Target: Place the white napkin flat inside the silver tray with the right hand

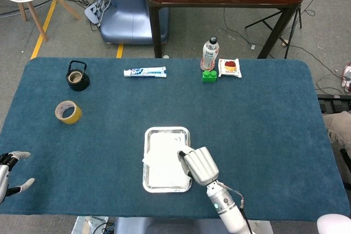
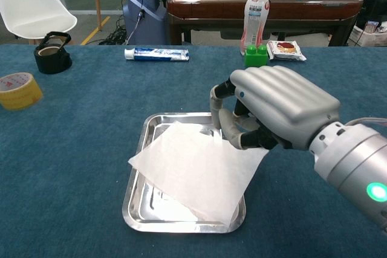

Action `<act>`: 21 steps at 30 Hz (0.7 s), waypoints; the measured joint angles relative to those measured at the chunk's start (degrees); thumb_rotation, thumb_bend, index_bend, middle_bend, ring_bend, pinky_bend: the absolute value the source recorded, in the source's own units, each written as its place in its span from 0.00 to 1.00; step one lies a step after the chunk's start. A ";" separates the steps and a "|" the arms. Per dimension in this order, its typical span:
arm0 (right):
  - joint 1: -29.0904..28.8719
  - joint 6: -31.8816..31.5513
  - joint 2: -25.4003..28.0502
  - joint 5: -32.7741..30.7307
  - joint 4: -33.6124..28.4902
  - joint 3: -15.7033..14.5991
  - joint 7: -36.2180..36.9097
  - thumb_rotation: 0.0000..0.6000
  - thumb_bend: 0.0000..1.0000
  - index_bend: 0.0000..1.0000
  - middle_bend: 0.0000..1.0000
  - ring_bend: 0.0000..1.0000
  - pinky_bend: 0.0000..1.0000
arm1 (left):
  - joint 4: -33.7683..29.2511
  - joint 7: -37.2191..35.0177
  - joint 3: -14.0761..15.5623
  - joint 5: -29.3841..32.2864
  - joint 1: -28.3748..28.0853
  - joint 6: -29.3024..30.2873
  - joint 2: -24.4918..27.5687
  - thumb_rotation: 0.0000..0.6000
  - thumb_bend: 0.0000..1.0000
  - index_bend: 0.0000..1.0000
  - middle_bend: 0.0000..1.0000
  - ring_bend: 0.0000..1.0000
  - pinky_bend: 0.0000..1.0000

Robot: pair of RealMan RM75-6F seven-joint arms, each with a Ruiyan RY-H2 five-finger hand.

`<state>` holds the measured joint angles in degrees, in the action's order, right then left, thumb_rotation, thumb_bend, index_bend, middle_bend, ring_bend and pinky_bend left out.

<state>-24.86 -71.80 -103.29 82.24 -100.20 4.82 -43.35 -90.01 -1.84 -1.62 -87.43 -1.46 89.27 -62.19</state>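
While the right hand [image 2: 275, 110] hangs low over the right edge of the silver tray [image 2: 136, 176], its fingers [image 2: 228, 128] curl down and pinch the edge of the white napkin [image 2: 196, 170]. Napkin lies spread in the tray just left of the hand, mostly flat; its left corner overhangs the tray's left rim and its right corner overhangs the right rim toward the hand. Tray holds nothing else visible. Head view agrees: napkin [image 1: 163, 160] covers most of the tray [image 1: 167, 131], right hand [image 1: 198, 165] at its right side. Left hand [image 1: 11, 171] sits far left of the tray at the bench [image 1: 263, 113] edge, fingers apart, holding nothing. Well beyond the right hand: bottle [image 2: 254, 13], green block [image 2: 256, 56], snack packet [image 2: 285, 49]. Far side, left of the hand: toothpaste tube [image 2: 157, 54], yellow tape roll [image 2: 18, 90].
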 measured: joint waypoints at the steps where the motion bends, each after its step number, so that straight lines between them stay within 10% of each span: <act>1: -0.04 0.30 0.00 -0.21 -0.18 -0.16 0.10 1.00 0.69 0.56 1.00 1.00 1.00 | -0.01 0.02 0.00 0.00 0.03 0.03 0.01 1.00 0.11 0.33 0.36 0.30 0.49; 21: -2.13 2.94 2.30 0.37 -0.42 -0.22 3.71 1.00 0.54 0.55 1.00 1.00 1.00 | -0.17 -0.09 -0.14 0.43 0.37 0.22 0.30 1.00 0.11 0.33 0.36 0.30 0.49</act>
<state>-26.99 -68.85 -100.99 82.62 -100.61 4.60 -39.64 -90.19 -1.94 -1.76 -87.00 -1.09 89.49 -61.89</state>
